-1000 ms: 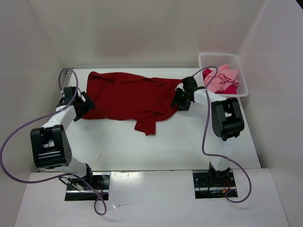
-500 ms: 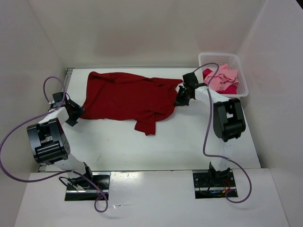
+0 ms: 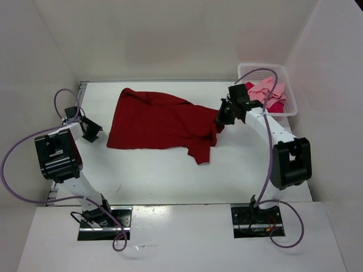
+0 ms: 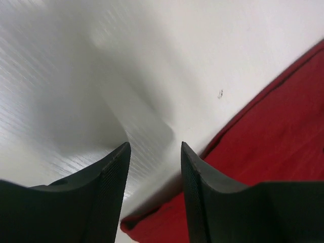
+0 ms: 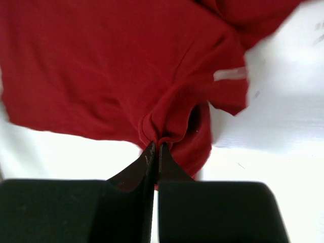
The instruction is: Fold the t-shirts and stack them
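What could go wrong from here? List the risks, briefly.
1. The right end effector is shut on only a small pinch of the dark red cloth t-shirt; a pull could slip the fabric free.
2. The left end effector is open and off the shirt, so dragging from one side may bunch it rather than flatten it.
3. The right arm's purple cable loops over the white plastic mesh basket and might snag.

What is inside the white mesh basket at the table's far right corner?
A crumpled light pink t-shirt lies over a crimson-pink t-shirt in the basket. Anything beneath the two shirts is covered and cannot be seen.
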Controlling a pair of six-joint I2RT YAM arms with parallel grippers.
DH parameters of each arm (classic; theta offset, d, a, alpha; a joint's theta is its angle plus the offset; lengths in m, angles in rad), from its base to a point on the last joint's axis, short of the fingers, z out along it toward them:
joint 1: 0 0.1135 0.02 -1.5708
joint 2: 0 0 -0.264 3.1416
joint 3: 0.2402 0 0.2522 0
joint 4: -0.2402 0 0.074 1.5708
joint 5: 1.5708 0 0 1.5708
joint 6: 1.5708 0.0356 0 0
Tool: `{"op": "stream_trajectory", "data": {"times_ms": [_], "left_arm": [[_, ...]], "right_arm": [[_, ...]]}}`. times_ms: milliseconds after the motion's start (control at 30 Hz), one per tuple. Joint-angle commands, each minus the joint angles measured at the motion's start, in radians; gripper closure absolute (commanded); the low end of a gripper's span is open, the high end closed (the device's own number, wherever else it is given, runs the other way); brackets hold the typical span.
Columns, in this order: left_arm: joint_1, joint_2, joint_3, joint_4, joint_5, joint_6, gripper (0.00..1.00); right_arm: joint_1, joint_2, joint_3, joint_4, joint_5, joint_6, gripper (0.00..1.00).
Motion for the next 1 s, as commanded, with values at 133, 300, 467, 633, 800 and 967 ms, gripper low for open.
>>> {"op": "stream_trajectory", "data": {"times_ms": [133,300,467,633,800,967], "left_arm": [[-0.042,-0.237,-0.181,-0.123,0.052,-0.012,0.44],[-0.077,-0.354,-0.325,-0.127,0.052,-0.076,0.38],[-0.095,-0.302,-0.322,-0.062,0.112,-0.133,0.42],[-0.096,-0.239,-0.313,-0.013,0.087,-0.188,0.5],[-0.096,-0.188,-0.301,-0.001,0.071,-0.211,0.62],[-0.096,-0.197,-0.301,-0.001,0.034,-0.211,0.71]], "right_arm": [[-0.015,0.126,0.037,0.042,-0.003,-0.008,0.98],[-0.015,0.165,0.059,0.053,-0.014,-0.008,0.98],[-0.015,0.175,0.059,0.064,-0.034,-0.017,0.98],[-0.015,0.175,0.04,0.064,-0.034,-0.026,0.98],[-0.015,0.155,0.007,0.082,-0.043,-0.017,0.98],[-0.015,0.146,-0.013,0.091,-0.043,-0.008,0.97]]}}
